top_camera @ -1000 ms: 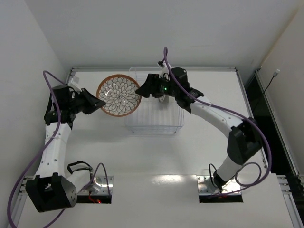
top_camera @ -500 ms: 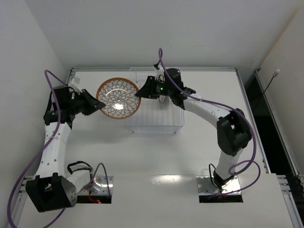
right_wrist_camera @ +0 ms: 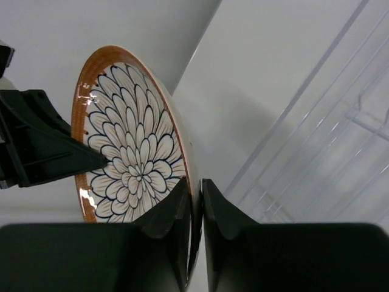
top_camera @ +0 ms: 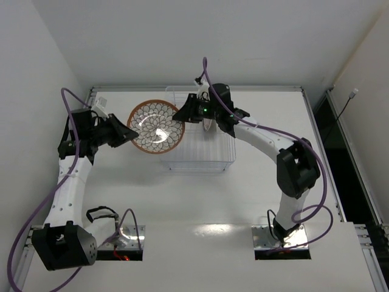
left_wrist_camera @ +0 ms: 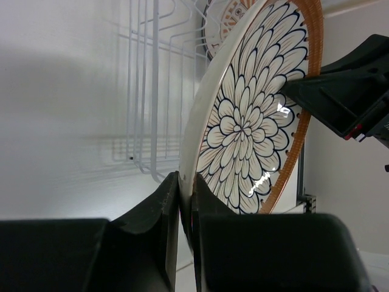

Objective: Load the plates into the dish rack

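A brown-rimmed plate [top_camera: 157, 126] with a white petal pattern hangs in the air, tilted, at the left edge of the dish rack [top_camera: 197, 164]. My left gripper [top_camera: 130, 135] is shut on its left rim; in the left wrist view the rim sits pinched between the jaws of the gripper [left_wrist_camera: 185, 182]. My right gripper [top_camera: 180, 115] is shut on the opposite rim, with the plate [right_wrist_camera: 134, 140] edge between the jaws of the gripper [right_wrist_camera: 196, 185]. A second plate [left_wrist_camera: 223, 18] with an orange pattern stands upright in the rack [left_wrist_camera: 146, 91].
The white wire rack [right_wrist_camera: 316, 152] sits at the back centre of the white table [top_camera: 182, 201]. Purple cables loop off both arms. A metal frame [top_camera: 134, 89] runs along the table's back edge, with walls close behind and to the left.
My right gripper has closed onto the plate's right rim. The plate and my left gripper have shifted slightly right, toward the rack.
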Controlling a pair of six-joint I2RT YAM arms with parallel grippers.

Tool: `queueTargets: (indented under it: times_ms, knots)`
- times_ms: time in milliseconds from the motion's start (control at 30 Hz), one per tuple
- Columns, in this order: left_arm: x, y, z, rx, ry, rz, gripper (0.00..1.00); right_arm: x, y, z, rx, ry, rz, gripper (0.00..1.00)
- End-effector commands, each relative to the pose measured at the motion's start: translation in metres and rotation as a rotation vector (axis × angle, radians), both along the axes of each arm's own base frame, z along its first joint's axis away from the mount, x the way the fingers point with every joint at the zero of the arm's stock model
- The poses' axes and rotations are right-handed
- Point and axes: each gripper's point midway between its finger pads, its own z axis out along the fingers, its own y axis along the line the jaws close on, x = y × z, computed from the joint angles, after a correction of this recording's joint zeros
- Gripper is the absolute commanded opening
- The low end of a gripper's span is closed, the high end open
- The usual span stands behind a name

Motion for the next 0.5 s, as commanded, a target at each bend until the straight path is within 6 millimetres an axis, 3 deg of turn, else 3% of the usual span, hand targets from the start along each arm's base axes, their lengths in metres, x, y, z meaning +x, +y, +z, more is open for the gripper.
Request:
queueTargets:
  times_ms: [0,67,133,167,200,267,300,333,367,400,467]
  knots:
    - [0.012,-0.014,0.064,-0.03,-0.215,-0.073,0.0,0.0,0.009,0.014,0.023,-0.033,0.023,0.08]
    - [0.012,-0.014,0.064,-0.03,-0.215,-0.073,0.0,-0.002,0.008,0.017,0.022,-0.032,0.023,0.0]
    - [0.014,-0.016,0.065,-0.027,-0.214,-0.076,0.08,-0.003,0.005,0.017,0.009,-0.031,0.015,0.0]
    - [0.015,-0.015,0.064,-0.023,-0.214,-0.068,0.16,-0.003,0.005,0.017,0.008,-0.031,0.015,0.0]
    - [0.016,-0.015,0.062,-0.024,-0.205,-0.067,0.32,-0.001,0.002,0.021,0.001,-0.044,-0.003,0.0]
    - [0.018,-0.014,0.055,-0.003,-0.202,-0.079,0.49,-0.003,-0.005,0.029,-0.023,-0.066,-0.024,0.0]
    - [0.019,-0.012,0.048,0.004,-0.181,-0.074,0.68,0.001,-0.011,0.032,-0.041,-0.079,-0.066,0.0]
    - [0.019,-0.011,0.046,0.015,-0.175,-0.07,0.74,-0.001,-0.018,0.032,-0.068,-0.072,-0.089,0.0]
    - [0.018,-0.009,0.042,0.025,-0.163,-0.066,0.85,0.003,-0.027,0.035,-0.083,-0.081,-0.124,0.0]
    - [0.019,-0.007,0.041,0.041,-0.169,-0.062,0.87,0.007,-0.038,0.05,-0.09,-0.109,-0.194,0.0]
    - [0.019,-0.001,0.032,0.072,-0.136,-0.029,0.88,0.012,-0.059,0.051,-0.138,-0.109,-0.288,0.0]
